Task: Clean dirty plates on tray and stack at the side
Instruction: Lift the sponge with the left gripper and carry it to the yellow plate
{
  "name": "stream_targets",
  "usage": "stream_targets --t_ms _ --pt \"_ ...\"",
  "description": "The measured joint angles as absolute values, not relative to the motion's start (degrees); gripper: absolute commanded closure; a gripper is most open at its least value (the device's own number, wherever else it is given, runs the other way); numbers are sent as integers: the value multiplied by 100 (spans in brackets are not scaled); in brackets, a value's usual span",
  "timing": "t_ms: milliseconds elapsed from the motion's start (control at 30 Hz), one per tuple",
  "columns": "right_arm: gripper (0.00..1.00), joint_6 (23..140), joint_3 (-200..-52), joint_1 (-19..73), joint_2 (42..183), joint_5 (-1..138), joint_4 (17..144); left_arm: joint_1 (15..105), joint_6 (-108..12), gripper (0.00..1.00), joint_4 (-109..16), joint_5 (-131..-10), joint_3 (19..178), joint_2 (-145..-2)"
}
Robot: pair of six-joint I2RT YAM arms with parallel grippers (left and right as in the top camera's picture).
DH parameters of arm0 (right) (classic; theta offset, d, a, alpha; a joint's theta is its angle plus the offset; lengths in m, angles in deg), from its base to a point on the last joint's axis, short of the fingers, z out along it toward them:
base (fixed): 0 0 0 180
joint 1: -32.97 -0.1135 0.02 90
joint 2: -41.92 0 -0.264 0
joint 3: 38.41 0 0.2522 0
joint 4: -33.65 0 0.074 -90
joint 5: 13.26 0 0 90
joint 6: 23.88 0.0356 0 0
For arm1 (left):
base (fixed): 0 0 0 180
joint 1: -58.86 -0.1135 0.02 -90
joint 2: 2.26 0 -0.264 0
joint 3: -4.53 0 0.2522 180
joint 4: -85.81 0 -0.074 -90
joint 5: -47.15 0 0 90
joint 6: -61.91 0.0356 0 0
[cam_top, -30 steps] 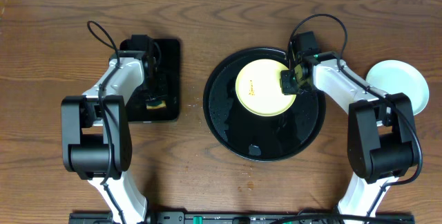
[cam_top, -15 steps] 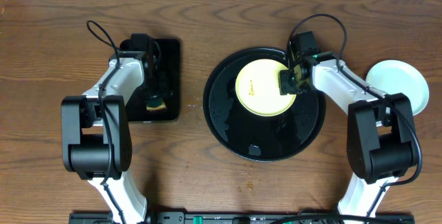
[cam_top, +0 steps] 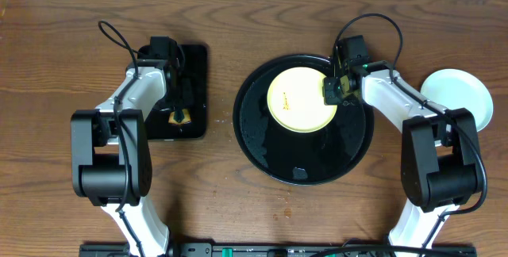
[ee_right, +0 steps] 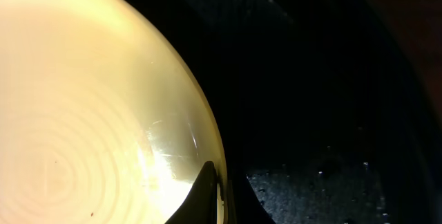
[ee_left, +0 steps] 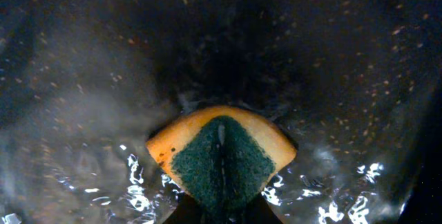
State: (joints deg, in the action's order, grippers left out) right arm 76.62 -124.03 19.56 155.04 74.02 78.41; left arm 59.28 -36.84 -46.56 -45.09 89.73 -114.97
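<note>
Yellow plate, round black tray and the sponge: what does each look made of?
The yellow plate is probably glazed ceramic or hard plastic: glossy, with faint concentric rings. The round black tray is likely plastic or lacquer: glossy, speckled with droplets. The sponge is soft yellow foam with a green fibrous scouring face, folded.

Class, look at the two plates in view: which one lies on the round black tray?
The pale yellow plate, its rim pinched by the right gripper. The pale green plate sits on the wooden table, off the tray.
</note>
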Motion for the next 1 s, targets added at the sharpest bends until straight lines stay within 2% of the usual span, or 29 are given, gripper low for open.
stream_targets --t_ms 200,567,800,1000 --pt "99 7664 -12394 1956 15504 7206 7815 5942 -3686 93 -4555 -4513 9008 -11348" --pt "99 7682 -12385 1956 15504 7140 7813 6202 -3686 93 -4595 -4548 9010 -9685" --pt "99 7682 -12383 1956 15504 7127 7813 6442 -3846 93 -4494 -4563 9010 -9674" --pt "99 7682 -12383 1956 15504 7120 7811 7104 -4010 93 -4735 -4799 9010 -9676"
